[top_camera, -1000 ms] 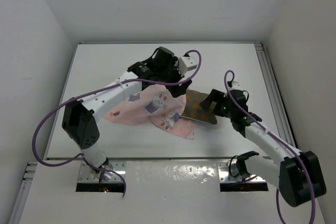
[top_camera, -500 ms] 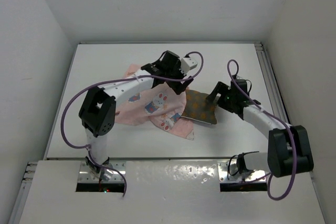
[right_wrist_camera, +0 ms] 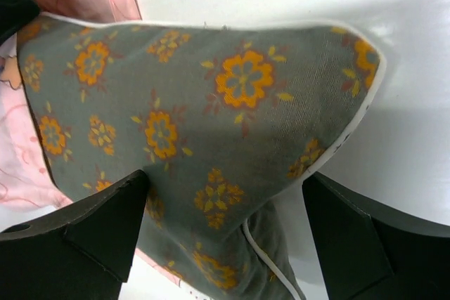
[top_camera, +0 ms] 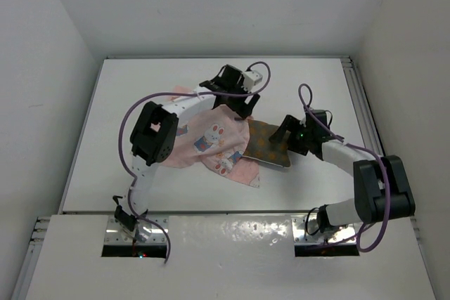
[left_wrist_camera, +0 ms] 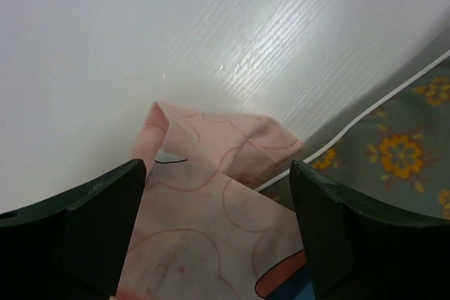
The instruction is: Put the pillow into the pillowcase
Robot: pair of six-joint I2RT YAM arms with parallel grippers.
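1 pillow (top_camera: 268,144), 1 pillowcase (top_camera: 204,142), 2 grippers
Pillowcase covers the pillow's left end, mid-table (top_camera: 140,82); left gripper (top_camera: 239,107) points down over the cloth, fingers spread; right gripper (top_camera: 285,135) straddles the pillow corner, unclenched

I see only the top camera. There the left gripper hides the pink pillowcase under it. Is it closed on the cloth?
Observer: No. In the left wrist view the left gripper is open, and a folded edge of the pillowcase lies in the gap.
Operator: And the right one, does it hold the pillow?
Observer: The right wrist view shows the right gripper open too, with a corner of the pillow lying in its gap.
Operator: Does that fold cover the pillow's edge?
Observer: No. In the left wrist view the white piped edge lies bare beside the fold.
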